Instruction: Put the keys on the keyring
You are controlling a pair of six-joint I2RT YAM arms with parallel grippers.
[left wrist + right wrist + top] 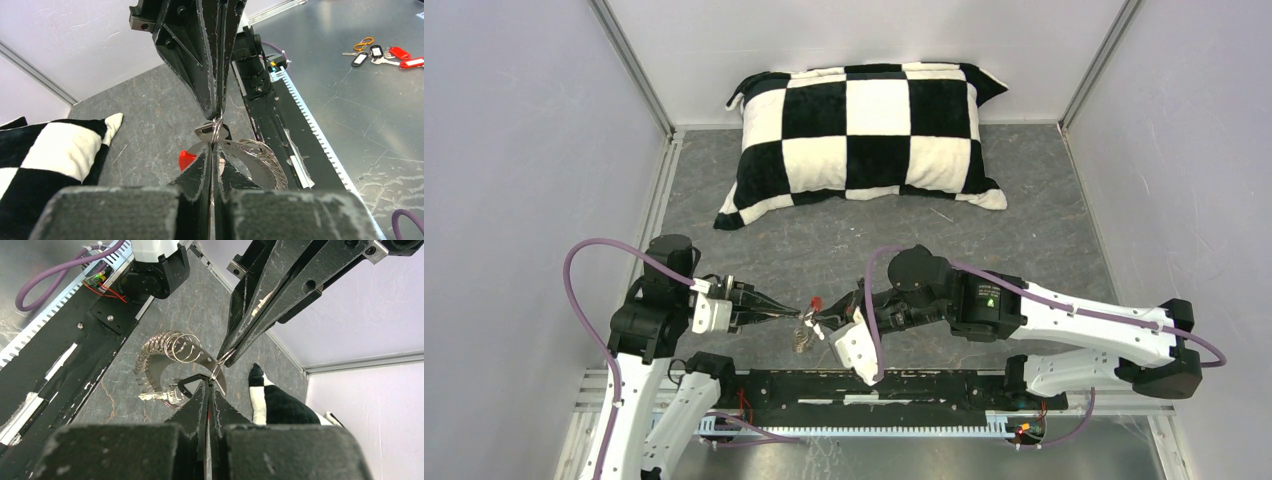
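Near the near edge of the grey surface [1024, 230], just beyond the black base rail [904, 385], the two arms meet tip to tip. The left hand [212, 152] is clenched, its fingers pressed flat together on a thin wire turn of the keyring [172, 346]. The right hand [208, 387] comes in from the opposite side, also clenched on that same turn of wire, so the two sets of tips almost touch. The keyring hangs between them, lifted off the surface, its silvery coil fanning out toward the rail and its red sleeve [186, 159] on the far side of the tips. The keys [159, 396] dangle beside the right hand's tips, blades well clear of the surface, one dark head right against the pinched wire; whether they are threaded on cannot be told. A black-and-white checkered pillow [864, 130] lies at the far wall. A bunch of coloured key tags [382, 52] sits well apart on the bare metal plate.
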